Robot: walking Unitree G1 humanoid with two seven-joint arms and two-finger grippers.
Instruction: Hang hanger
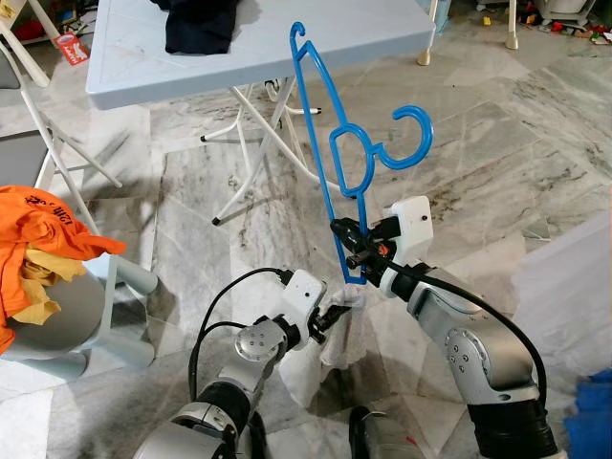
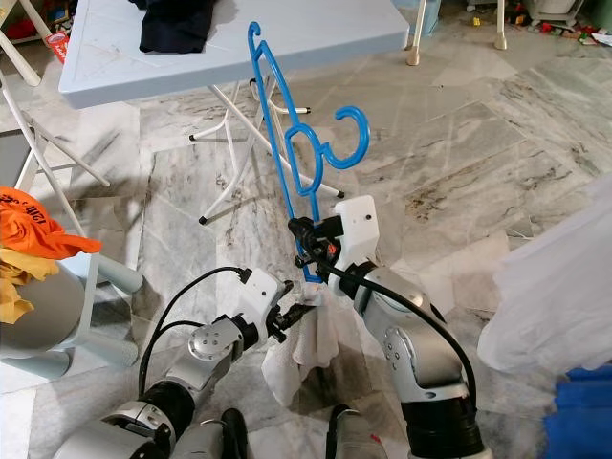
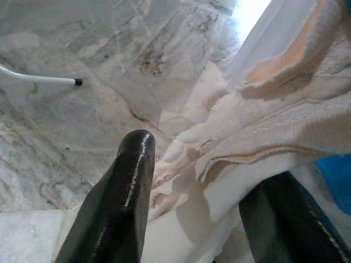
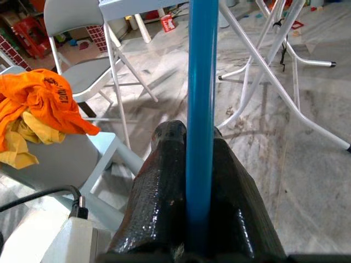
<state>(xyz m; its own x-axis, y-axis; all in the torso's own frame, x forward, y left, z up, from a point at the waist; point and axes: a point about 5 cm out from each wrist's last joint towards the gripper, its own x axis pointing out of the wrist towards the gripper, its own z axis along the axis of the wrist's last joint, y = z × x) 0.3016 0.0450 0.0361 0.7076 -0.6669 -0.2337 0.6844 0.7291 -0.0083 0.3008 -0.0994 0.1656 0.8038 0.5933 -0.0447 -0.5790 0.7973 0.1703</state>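
I read even, bright daylight across the marble floor (image 1: 459,163), soft shadows under the folding table (image 1: 258,48). Head views sharp, slight bowing at the edges. Left wrist view: blown-out glare top right, close cloth (image 3: 263,137) soft. Right wrist view: black fingers (image 4: 164,192) sharp, background crisp.

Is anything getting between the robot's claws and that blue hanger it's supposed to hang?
Nothing visible does. The right gripper is already shut on the blue hanger, holding it up by its lower bar. The left gripper is open, a white cloth lying loose over one finger, just below the hanger. No rail or hook to hang it on can be seen.
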